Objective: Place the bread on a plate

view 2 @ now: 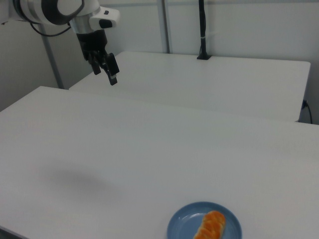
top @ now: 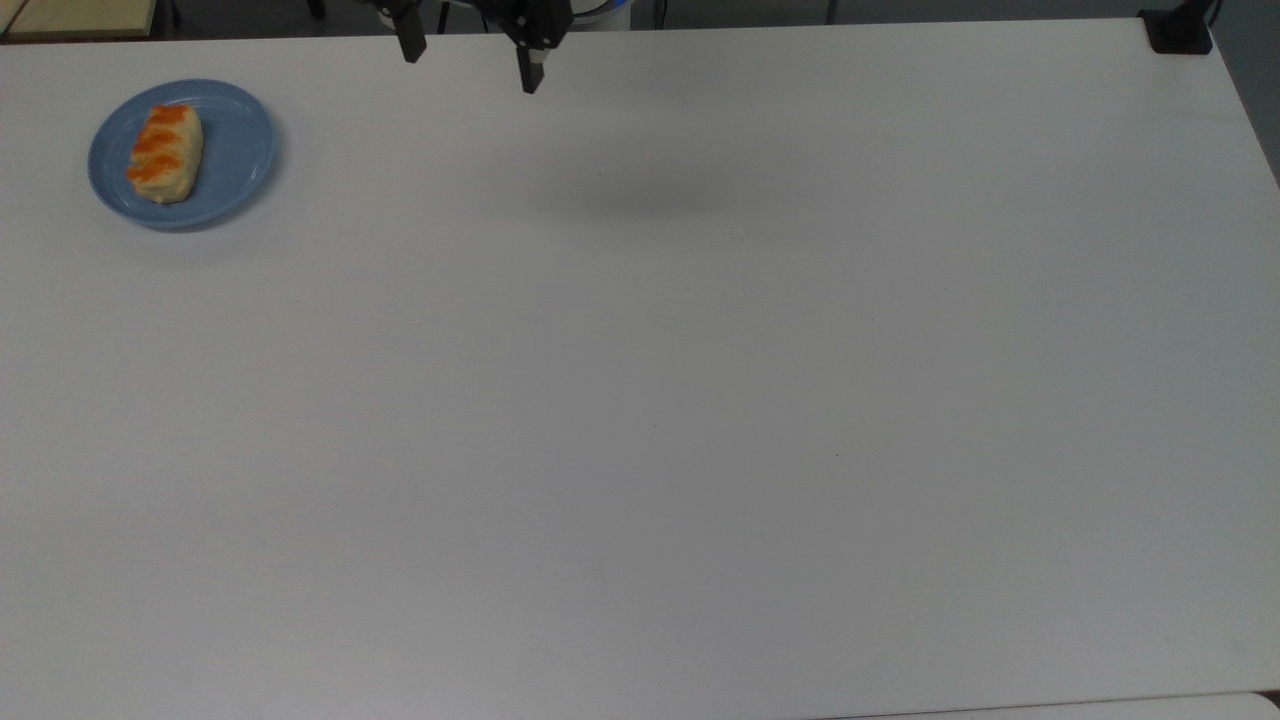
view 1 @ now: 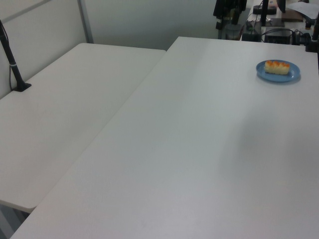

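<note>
Bread on plate, top view's far left; pincer well apart, raised, fingers wide, empty.

The white table lies bare across nearly its whole top, open to passage from any side; the one obstacle on it is the plate near the top view's upper left corner, carrying the bread; the gripper hangs above the far edge, well apart from the plate, fingers spread; a black clamp post occupies the top view's upper right corner.
</note>
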`<action>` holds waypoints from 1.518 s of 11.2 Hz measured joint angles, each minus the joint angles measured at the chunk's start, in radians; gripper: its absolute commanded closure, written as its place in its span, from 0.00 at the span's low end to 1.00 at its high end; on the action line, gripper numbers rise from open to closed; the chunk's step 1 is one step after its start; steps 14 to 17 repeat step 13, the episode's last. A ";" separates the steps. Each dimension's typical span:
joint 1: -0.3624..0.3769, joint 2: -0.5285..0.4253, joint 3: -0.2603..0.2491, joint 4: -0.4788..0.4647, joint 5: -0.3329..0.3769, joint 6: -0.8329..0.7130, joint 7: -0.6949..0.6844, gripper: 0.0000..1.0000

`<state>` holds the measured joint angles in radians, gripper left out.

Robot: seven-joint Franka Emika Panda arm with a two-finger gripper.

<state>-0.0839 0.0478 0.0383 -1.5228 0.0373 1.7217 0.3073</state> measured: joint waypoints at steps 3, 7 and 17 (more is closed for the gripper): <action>0.069 0.010 -0.042 -0.001 -0.013 -0.028 -0.180 0.00; 0.087 0.040 -0.041 -0.007 -0.102 -0.031 -0.231 0.00; 0.087 0.015 -0.046 -0.002 -0.103 -0.074 -0.335 0.00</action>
